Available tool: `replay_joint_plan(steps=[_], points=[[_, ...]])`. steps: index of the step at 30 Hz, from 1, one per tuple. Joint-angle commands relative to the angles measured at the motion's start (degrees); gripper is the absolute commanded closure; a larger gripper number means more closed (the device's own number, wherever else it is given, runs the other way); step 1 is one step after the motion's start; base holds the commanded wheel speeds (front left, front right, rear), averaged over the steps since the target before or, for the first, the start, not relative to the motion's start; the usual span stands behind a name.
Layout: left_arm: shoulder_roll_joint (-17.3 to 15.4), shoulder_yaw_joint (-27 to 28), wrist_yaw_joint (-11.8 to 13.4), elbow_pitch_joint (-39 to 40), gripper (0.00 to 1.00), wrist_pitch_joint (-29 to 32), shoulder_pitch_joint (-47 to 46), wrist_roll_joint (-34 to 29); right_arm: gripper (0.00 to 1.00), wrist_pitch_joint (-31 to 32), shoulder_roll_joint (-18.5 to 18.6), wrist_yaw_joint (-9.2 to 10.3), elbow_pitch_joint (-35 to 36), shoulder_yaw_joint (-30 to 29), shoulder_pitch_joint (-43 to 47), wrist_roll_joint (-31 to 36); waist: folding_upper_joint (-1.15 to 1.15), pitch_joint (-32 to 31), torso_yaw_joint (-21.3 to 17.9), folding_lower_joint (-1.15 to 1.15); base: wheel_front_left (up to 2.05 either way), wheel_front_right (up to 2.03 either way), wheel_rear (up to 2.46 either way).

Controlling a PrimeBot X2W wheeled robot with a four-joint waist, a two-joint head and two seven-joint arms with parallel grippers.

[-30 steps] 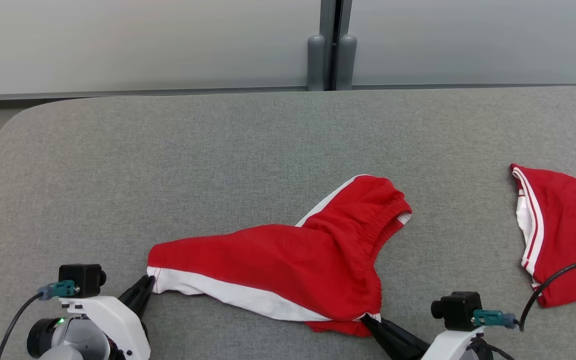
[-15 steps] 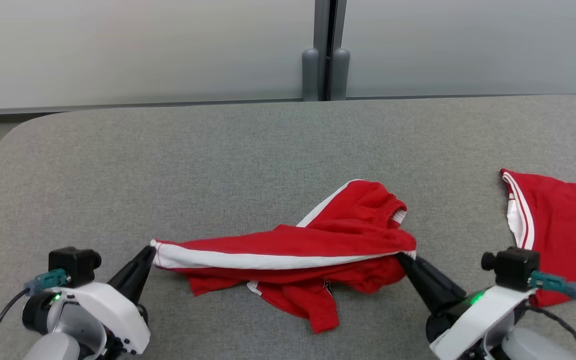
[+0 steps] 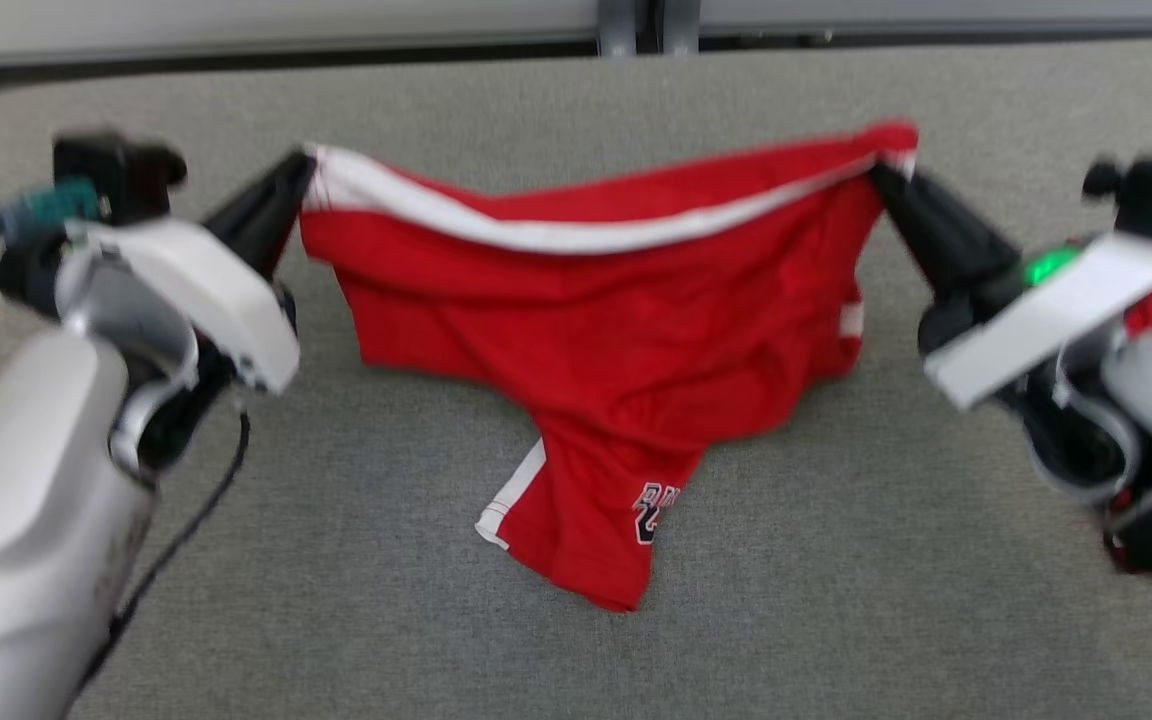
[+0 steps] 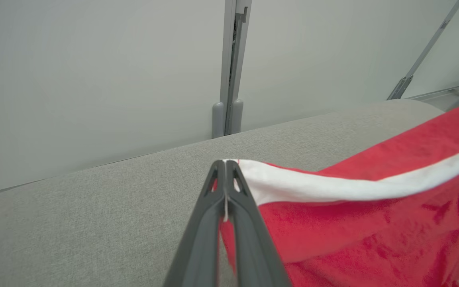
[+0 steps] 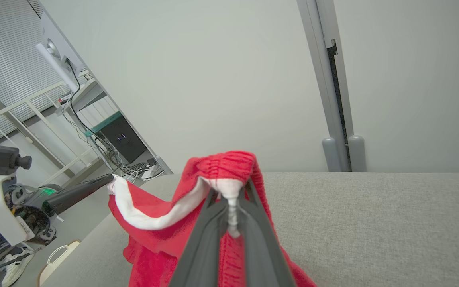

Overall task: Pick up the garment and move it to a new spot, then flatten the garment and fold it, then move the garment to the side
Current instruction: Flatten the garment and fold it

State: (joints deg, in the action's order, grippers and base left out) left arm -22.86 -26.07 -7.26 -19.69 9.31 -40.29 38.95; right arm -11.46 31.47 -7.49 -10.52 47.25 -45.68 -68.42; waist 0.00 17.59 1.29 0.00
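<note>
1. The red shorts (image 3: 596, 330) are up in the air above the grey table (image 3: 836, 580), held by two corners. The top edge with the white stripe runs from one side to the other and sags a bit in the middle. One leg with dark letters hangs lowest. I cannot tell if its tip touches the table.
2. The left gripper (image 3: 301, 170) has its two dark fingers shut tight on the left corner, right on the white stripe.
3. The right gripper (image 3: 881, 175) has its fingers pinched on the other corner, at the stretchy waist part.
4. I think this is the first step: pick up the shorts and take them to a new spot.
5. Next, both arms should move together and stay just as far apart, so the cloth does not slip out or bunch up. Then they can lower it slowly so it lies flat, ready for folding.
</note>
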Motion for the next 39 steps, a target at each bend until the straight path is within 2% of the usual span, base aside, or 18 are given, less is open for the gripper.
replay_joint_plan(steps=[1,7,13,18,22,26,32,39], points=[[-0.3,-0.7,-0.3,-0.9,1.00,0.5,-3.3,0.8,1.00,0.8,0.1,-0.03,-0.7,0.3,-3.5,-1.2,0.00,4.4,-0.4,0.00,0.00,0.00,0.00],[-1.4,-5.5,-0.2,-7.4,1.00,0.2,-21.0,3.5,1.00,3.3,-0.1,-0.04,-7.0,2.7,-21.3,-4.8,0.00,9.4,-0.5,0.00,0.00,0.00,0.00],[-1.1,-7.8,-0.2,-13.9,1.00,-4.5,-37.4,3.8,1.00,2.5,-0.4,-0.03,-11.2,3.4,-35.9,-7.3,0.00,12.9,-0.1,0.00,0.00,0.00,0.00],[0.6,-8.6,-0.2,-20.3,1.00,-10.0,-48.0,3.0,1.00,1.5,-0.2,-0.03,-13.4,4.1,-44.3,-9.7,0.00,13.2,0.5,0.00,0.00,0.00,0.00],[2.2,-10.3,-0.2,-23.8,1.00,-12.4,-52.8,3.6,1.00,-0.1,0.1,-0.03,-15.5,5.6,-48.2,-9.5,0.00,12.7,0.7,0.00,0.00,0.00,0.00],[2.7,-13.4,-0.2,-24.7,1.00,-13.5,-53.3,6.0,1.00,-1.6,-0.2,-0.03,-16.4,7.9,-48.5,-10.0,0.00,12.1,0.8,0.00,0.00,0.00,0.00],[2.0,-18.6,-0.2,-24.4,1.00,-14.4,-46.0,10.1,1.00,-2.1,0.5,-0.03,-16.4,14.2,-41.6,-11.5,0.00,9.4,1.3,0.00,0.00,0.00,0.00],[-2.9,-27.1,-0.2,-21.9,1.00,-14.8,-29.5,15.5,1.00,-3.0,2.4,-0.03,-14.7,22.7,-26.1,-13.7,0.00,0.9,1.3,0.00,0.00,0.00,0.00]])
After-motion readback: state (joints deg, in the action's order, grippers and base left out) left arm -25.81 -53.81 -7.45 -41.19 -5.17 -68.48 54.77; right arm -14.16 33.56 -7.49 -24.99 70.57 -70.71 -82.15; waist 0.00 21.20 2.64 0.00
